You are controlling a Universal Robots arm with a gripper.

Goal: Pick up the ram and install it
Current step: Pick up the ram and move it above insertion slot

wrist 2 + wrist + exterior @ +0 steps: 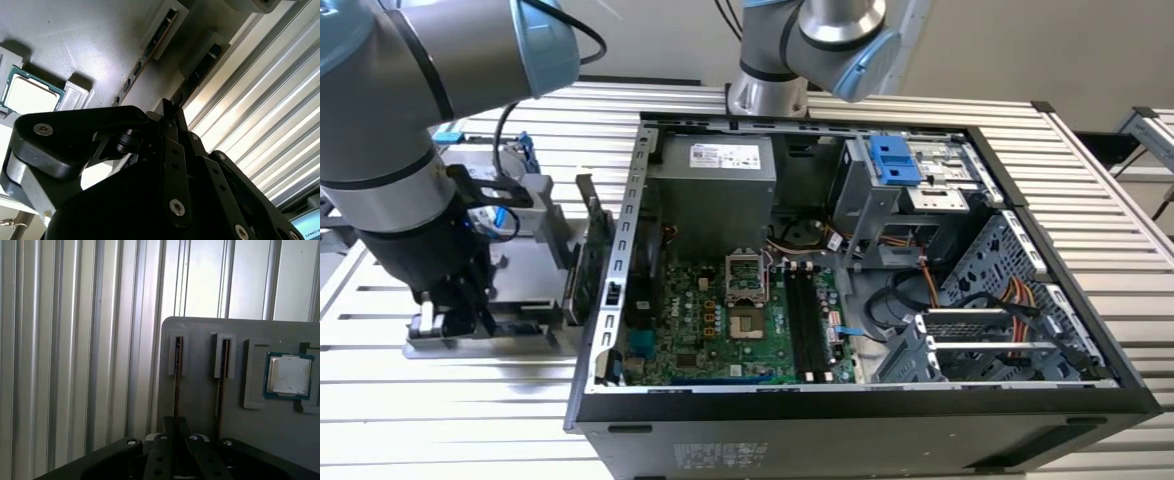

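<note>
The ram (177,385) is a thin stick seen edge-on, standing in the outer slot of a grey holder block (200,405), close to the block's edge. In the second wrist view the same ram (197,75) runs up to my fingertips. My gripper (176,427) (170,107) is directly over it, its two black fingers pressed close on either side of the stick, which still sits in its slot. In the exterior view my gripper (454,322) is down at the holder block (520,335), to the exterior view's left of the open computer case (854,400).
A second stick (221,390) (150,47) stands in the neighbouring slot, and a square silver chip (287,375) (30,95) lies beyond it. A dark card (594,255) stands upright between block and case. Long black memory slots (807,320) sit on the green motherboard (707,320). The table (454,420) is ribbed metal.
</note>
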